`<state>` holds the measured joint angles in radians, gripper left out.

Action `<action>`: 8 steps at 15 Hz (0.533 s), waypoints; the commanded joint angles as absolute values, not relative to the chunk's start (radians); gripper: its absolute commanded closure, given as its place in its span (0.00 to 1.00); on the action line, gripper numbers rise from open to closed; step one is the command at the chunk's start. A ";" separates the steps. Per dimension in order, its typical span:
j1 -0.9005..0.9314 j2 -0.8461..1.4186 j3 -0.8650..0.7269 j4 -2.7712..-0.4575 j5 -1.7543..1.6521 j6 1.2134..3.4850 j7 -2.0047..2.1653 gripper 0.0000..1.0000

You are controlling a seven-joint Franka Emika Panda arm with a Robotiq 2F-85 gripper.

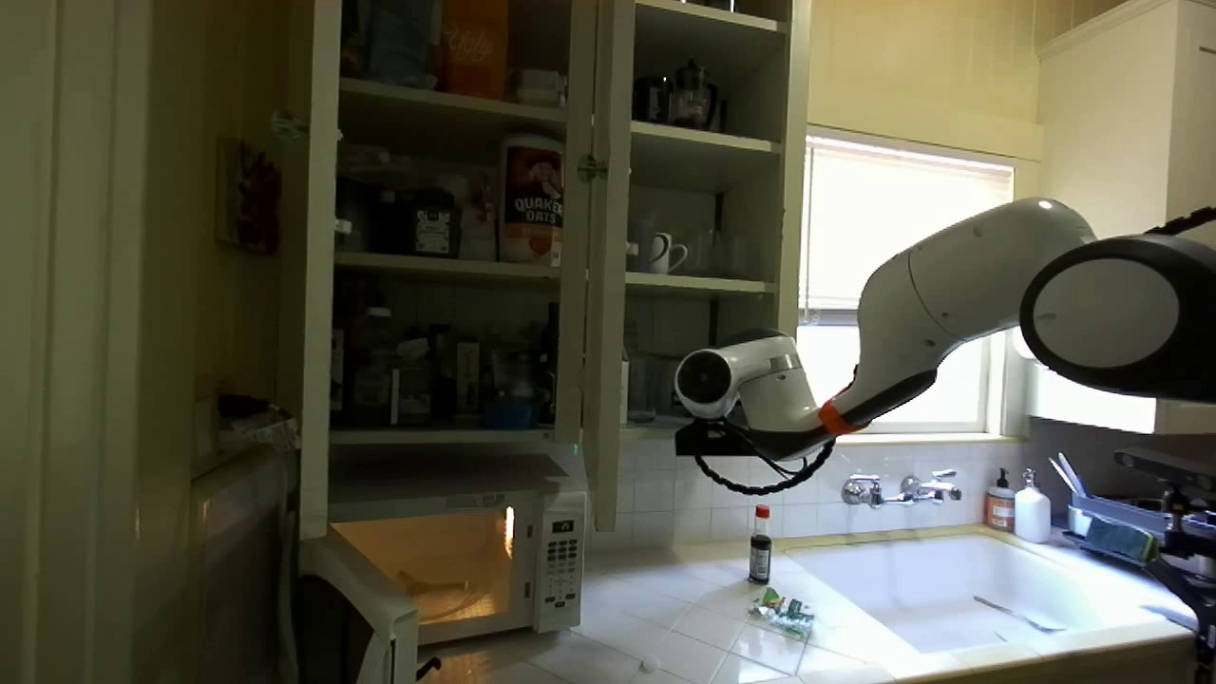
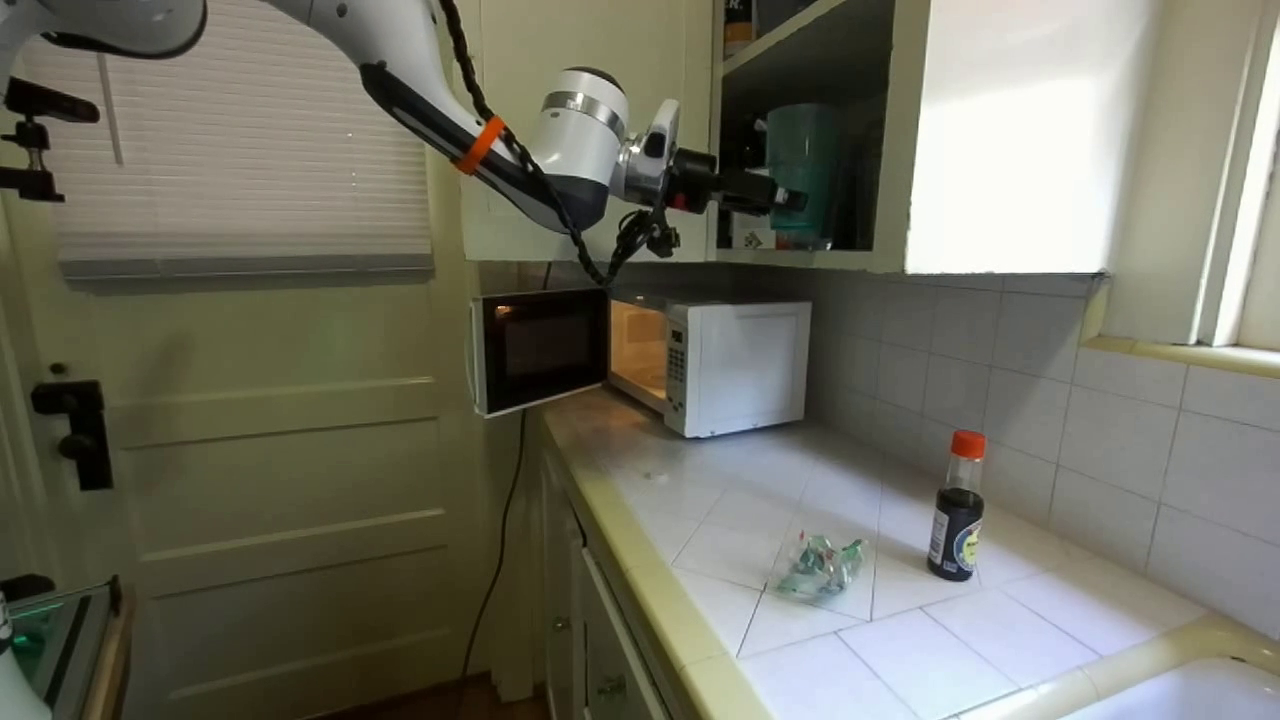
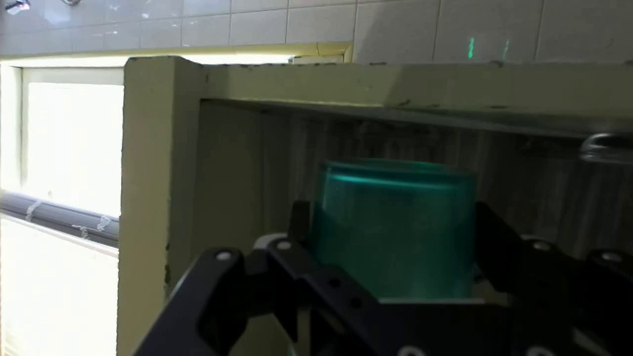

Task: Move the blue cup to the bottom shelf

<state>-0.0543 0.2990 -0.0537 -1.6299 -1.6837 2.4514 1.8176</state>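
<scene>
Holding blue cup in gripper, clamped on both side walls, above bottom shelf, not yet set down. Probably light, stiff plastic, slick; best taken mid-wall, no hard squeeze. Clearest in wrist view: gap under base. In an exterior view, seen upright at cupboard opening, depth unclear; in an exterior view, lost, likely behind arm.

The window glares white beside a dim cupboard.
</scene>
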 commanded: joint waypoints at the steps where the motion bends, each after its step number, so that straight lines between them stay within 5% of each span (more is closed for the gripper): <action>1: -0.076 0.345 -0.046 -1.569 -1.625 2.490 1.741 0.47; 3: -0.064 0.323 -0.052 -1.600 -1.642 2.466 1.762 0.47; 4: -0.064 0.327 -0.052 -1.596 -1.639 2.467 1.757 0.22; 8: -0.064 0.328 -0.052 -1.596 -1.639 2.467 1.757 0.22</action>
<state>-0.0627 0.3278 -0.0535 -1.5979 -1.6428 2.4679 1.7618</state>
